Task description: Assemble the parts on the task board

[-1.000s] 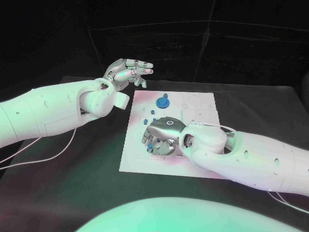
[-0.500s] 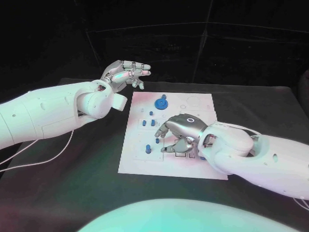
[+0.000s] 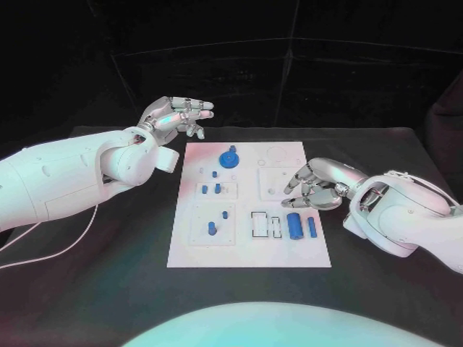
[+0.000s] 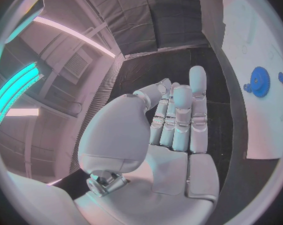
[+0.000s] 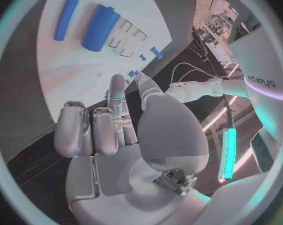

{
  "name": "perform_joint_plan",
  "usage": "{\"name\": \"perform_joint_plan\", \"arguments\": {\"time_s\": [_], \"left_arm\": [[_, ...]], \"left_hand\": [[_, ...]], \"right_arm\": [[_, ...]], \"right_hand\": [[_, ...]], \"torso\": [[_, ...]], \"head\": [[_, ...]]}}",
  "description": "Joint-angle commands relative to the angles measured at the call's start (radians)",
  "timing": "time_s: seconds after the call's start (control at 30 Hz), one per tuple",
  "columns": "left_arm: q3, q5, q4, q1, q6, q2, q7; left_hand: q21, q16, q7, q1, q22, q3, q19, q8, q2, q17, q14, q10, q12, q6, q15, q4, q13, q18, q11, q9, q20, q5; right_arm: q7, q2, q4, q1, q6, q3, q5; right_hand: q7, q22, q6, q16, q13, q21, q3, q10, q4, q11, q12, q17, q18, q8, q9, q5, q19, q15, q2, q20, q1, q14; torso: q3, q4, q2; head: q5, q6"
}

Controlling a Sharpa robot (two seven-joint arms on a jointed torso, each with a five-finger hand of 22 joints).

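**Q:** What lies nearest you on the task board (image 3: pixel 190 253)?

**A:** You see the white board at frame centre on the black counter (image 3: pixel 96 289). At its lower right lie two blue cylinders, a thick one (image 3: pixel 294 225) and a thin one (image 3: pixel 312 227), side by side.

**Q:** And your hands?

**A:** Your right hand (image 3: pixel 317 185) hovers at the board's right edge, centre-right of frame, fingers curled loosely, grasping nothing. Farther back, a blue gear (image 3: pixel 229 159) sits at the board's upper middle. Your left hand (image 3: pixel 174 116), upper left, is raised off the board's far-left corner, fingers bent, holding nothing.
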Motion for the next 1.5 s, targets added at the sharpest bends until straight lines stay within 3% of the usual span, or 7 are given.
{"name": "perform_joint_plan", "arguments": {"time_s": [0.03,0.17,0.23,0.5,0.9,1.3,1.5], "left_arm": [[0.001,0.003,0.008,0.002,0.009,-0.001,0.007],[0.000,0.003,0.011,0.002,0.010,-0.003,0.008],[0.000,0.003,0.012,0.002,0.010,-0.004,0.008],[0.000,0.003,0.013,0.001,0.012,-0.005,0.008],[0.000,0.003,0.013,0.001,0.013,-0.009,0.007],[0.000,0.003,0.009,0.001,0.014,-0.010,0.005],[0.000,0.003,0.008,0.001,0.017,-0.010,0.004]], "left_hand": [[-0.006,-0.004,0.007,0.010,-0.001,-0.002,-0.010,0.005,0.001,-0.001,-0.006,-0.004,0.003,0.001,0.000,-0.006,-0.001,0.014,0.004,-0.002,-0.001,0.001],[-0.006,-0.004,0.007,0.010,-0.001,-0.002,-0.010,0.005,0.001,-0.002,-0.007,-0.004,0.004,0.001,0.001,-0.005,-0.001,0.014,0.004,-0.002,-0.001,0.000],[-0.006,-0.004,0.007,0.010,-0.001,-0.002,-0.010,0.005,0.001,-0.002,-0.007,-0.004,0.004,0.001,0.001,-0.005,-0.001,0.014,0.004,-0.002,-0.001,0.000],[-0.006,-0.004,0.007,0.008,-0.001,-0.003,-0.010,0.006,0.001,-0.002,-0.007,-0.004,0.004,0.001,0.001,-0.005,-0.001,0.014,0.004,-0.002,0.000,0.000],[-0.006,-0.004,0.007,0.008,-0.001,-0.003,-0.010,0.006,0.001,-0.002,-0.007,-0.004,0.004,0.001,0.001,-0.005,-0.001,0.014,0.004,-0.002,0.000,0.000],[-0.007,-0.004,0.007,0.007,-0.002,-0.004,-0.011,0.006,0.001,-0.003,-0.007,-0.004,0.005,0.001,0.001,-0.005,-0.001,0.014,0.004,-0.001,0.000,0.000],[-0.007,-0.004,0.007,0.007,-0.002,-0.004,-0.011,0.006,0.001,-0.003,-0.007,-0.004,0.005,0.001,0.001,-0.005,-0.001,0.014,0.004,-0.001,0.000,0.000]], "right_arm": [[-0.173,-0.023,0.004,0.001,0.048,0.000,0.042],[-0.242,-0.043,0.012,-0.006,0.064,-0.001,0.011],[-0.273,-0.046,0.016,-0.011,0.073,-0.001,-0.002],[-0.333,-0.028,0.022,-0.040,0.101,-0.002,-0.034],[-0.344,0.015,0.010,-0.068,0.121,-0.002,-0.068],[-0.373,0.046,-0.010,-0.093,0.177,-0.002,-0.111],[-0.391,0.063,-0.021,-0.101,0.175,-0.002,-0.129]], "right_hand": [[-0.007,0.026,-0.010,0.014,0.297,0.015,-0.047,-0.007,0.021,-0.006,0.264,0.023,-0.012,0.033,0.019,-0.003,0.007,-0.001,0.028,-0.009,0.010,0.049],[-0.010,0.052,-0.025,0.036,0.553,0.030,-0.098,0.020,0.057,-0.002,0.488,0.069,-0.018,0.065,0.040,-0.001,0.014,-0.006,0.039,-0.006,-0.003,0.055],[-0.011,0.065,-0.037,0.049,0.655,0.037,-0.127,0.039,0.079,-0.002,0.578,0.095,-0.019,0.083,0.055,0.004,0.017,-0.004,0.044,-0.007,-0.005,0.059],[-0.009,0.114,-0.077,0.090,0.876,0.064,-0.195,0.107,0.141,0.005,0.775,0.188,-0.029,0.125,0.093,0.008,0.030,-0.002,0.049,-0.001,-0.002,0.071],[-0.008,0.125,-0.095,0.106,0.974,0.070,-0.229,0.152,0.174,0.006,0.866,0.226,-0.030,0.155,0.119,0.004,0.032,0.000,0.041,0.001,0.009,0.076],[-0.008,0.134,-0.100,0.115,1.005,0.075,-0.235,0.169,0.175,0.006,0.897,0.250,-0.032,0.166,0.129,0.003,0.035,0.000,0.042,0.002,0.017,0.080],[-0.009,0.136,-0.101,0.117,1.009,0.076,-0.232,0.170,0.166,0.005,0.900,0.254,-0.032,0.178,0.138,0.011,0.035,0.000,0.055,0.002,0.042,0.080]], "torso": [[-0.0009,-0.0104,-0.001],[-0.0004,-0.0142,-0.002],[-0.0020,-0.0120,-0.002],[-0.0018,-0.0079,-0.001],[-0.0033,-0.0085,-0.001],[-0.0035,-0.0070,0.000],[-0.0037,-0.0069,-0.001]], "head": [[-0.014,0.003],[-0.018,0.003],[-0.022,0.004],[-0.033,0.004],[-0.028,0.000],[-0.027,-0.006],[-0.025,-0.007]]}}
